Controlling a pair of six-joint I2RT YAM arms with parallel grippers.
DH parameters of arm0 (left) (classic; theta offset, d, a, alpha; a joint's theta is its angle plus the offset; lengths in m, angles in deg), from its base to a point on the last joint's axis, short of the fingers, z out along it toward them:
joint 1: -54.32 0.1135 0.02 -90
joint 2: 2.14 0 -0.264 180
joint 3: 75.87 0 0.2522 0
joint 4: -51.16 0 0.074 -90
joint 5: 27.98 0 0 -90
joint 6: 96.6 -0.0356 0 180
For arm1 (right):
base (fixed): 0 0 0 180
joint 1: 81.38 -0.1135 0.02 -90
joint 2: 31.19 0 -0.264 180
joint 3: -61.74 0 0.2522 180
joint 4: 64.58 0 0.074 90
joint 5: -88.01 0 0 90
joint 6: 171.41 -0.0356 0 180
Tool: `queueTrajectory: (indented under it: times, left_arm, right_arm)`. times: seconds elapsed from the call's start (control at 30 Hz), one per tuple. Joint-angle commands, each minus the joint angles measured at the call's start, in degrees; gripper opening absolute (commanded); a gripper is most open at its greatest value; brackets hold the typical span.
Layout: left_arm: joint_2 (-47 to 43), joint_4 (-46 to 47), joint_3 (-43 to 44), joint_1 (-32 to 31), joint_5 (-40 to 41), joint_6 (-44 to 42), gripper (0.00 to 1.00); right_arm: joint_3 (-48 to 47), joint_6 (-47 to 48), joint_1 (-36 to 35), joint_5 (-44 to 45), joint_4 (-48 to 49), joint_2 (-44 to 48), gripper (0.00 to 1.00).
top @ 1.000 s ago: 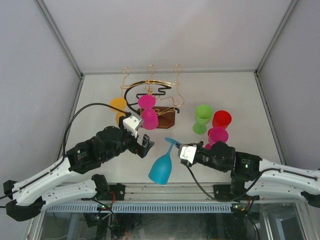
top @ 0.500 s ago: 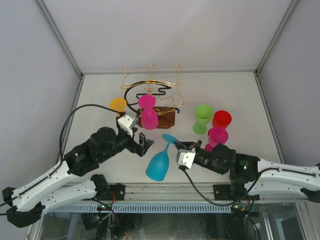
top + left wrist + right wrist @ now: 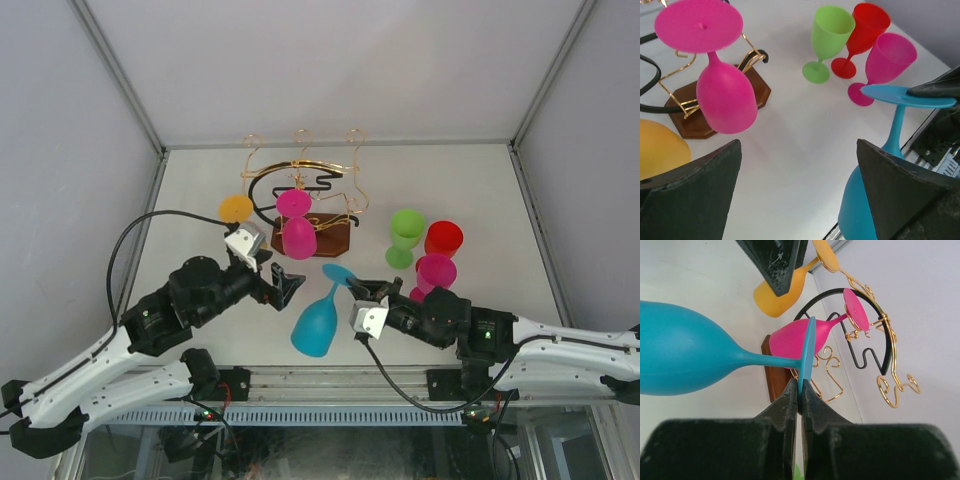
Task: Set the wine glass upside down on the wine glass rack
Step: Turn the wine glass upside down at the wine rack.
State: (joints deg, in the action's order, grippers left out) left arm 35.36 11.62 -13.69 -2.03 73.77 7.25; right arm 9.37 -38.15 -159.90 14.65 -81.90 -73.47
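Note:
The blue wine glass (image 3: 314, 325) hangs tilted, bowl low towards the near edge and foot disc up. My right gripper (image 3: 352, 290) is shut on the rim of that foot disc, seen edge-on between the jaws of the right gripper (image 3: 800, 385). The wine glass rack (image 3: 305, 190) stands behind on its brown base (image 3: 330, 235). A pink glass (image 3: 297, 236) and an orange glass (image 3: 236, 209) hang upside down on it. My left gripper (image 3: 285, 288) stands open and empty left of the blue glass. In the left wrist view the blue glass (image 3: 897, 127) shows behind the left gripper's right finger.
A green glass (image 3: 405, 235), a red glass (image 3: 443, 238) and another pink glass (image 3: 435, 270) stand upright to the right of the rack, just behind my right arm. Grey walls close in the table on the left, right and back.
The right gripper has carried the blue glass slightly left and up. The left arm has turned its gripper a little; its jaws stay open.

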Motion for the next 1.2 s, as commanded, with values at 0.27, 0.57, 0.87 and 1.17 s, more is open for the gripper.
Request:
queueTrajectory:
  times: [0.27, 0.57, 0.87, 1.17]
  left_arm:
    - [0.0, 9.3, -1.9, 0.3, -5.2, 2.6, 0.96]
    - [2.6, 16.4, -4.6, 0.2, -10.7, 7.6, 0.85]
    - [4.0, 20.5, -5.8, -0.7, -15.5, 7.2, 0.72]
    - [4.1, 22.2, -6.8, -1.1, -18.9, 5.9, 0.56]
  right_arm:
    - [-1.8, 4.4, -0.9, 2.1, 9.2, -1.4, 0.0]
    - [-2.9, 8.1, -1.2, 3.6, 13.3, -3.2, 0.0]
    - [-3.6, 7.9, -1.2, 3.6, 14.8, -4.4, 0.0]
    - [-3.7, 5.9, -1.0, 2.3, 15.0, -3.1, 0.0]
